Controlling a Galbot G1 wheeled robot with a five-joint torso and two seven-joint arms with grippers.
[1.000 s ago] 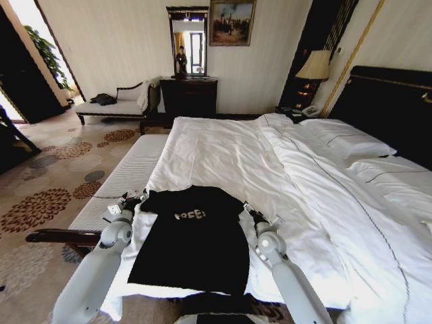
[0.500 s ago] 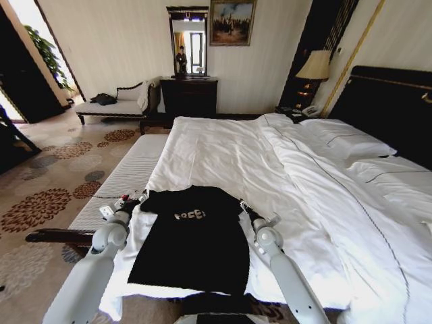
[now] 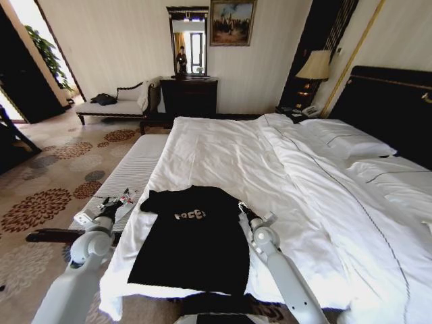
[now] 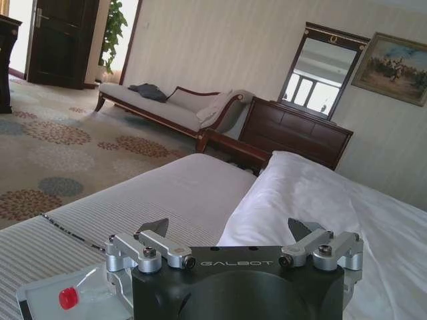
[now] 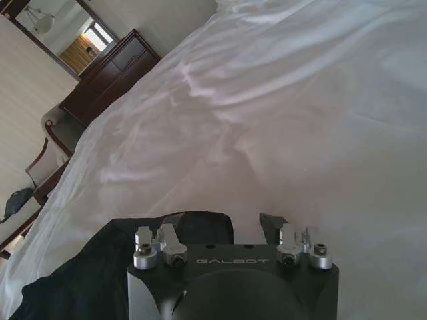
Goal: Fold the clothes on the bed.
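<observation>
The black T-shirt [image 3: 192, 236] with white lettering lies flat on the near corner of the white bed [image 3: 270, 162], collar toward the far side. My left gripper [image 3: 111, 204] is open and hangs left of the shirt, over the striped bench, apart from the cloth. In the left wrist view the left gripper [image 4: 229, 230] has nothing between its fingers. My right gripper [image 3: 244, 210] is open at the shirt's right sleeve. In the right wrist view the right gripper [image 5: 220, 230] straddles the edge of the black shirt [image 5: 100, 280], one finger over the cloth, the other over white sheet.
A pale striped bench [image 3: 128, 175] runs along the bed's left side, with a small red-capped plastic bottle [image 4: 67, 297] on it under my left wrist. A chaise [image 3: 111, 106], a dark dresser [image 3: 189, 94] and a lamp [image 3: 314, 66] stand against the far wall.
My left arm has swung left, off the shirt's left sleeve and out over the bench. My right gripper has edged slightly closer to the right sleeve. The shirt has not moved.
</observation>
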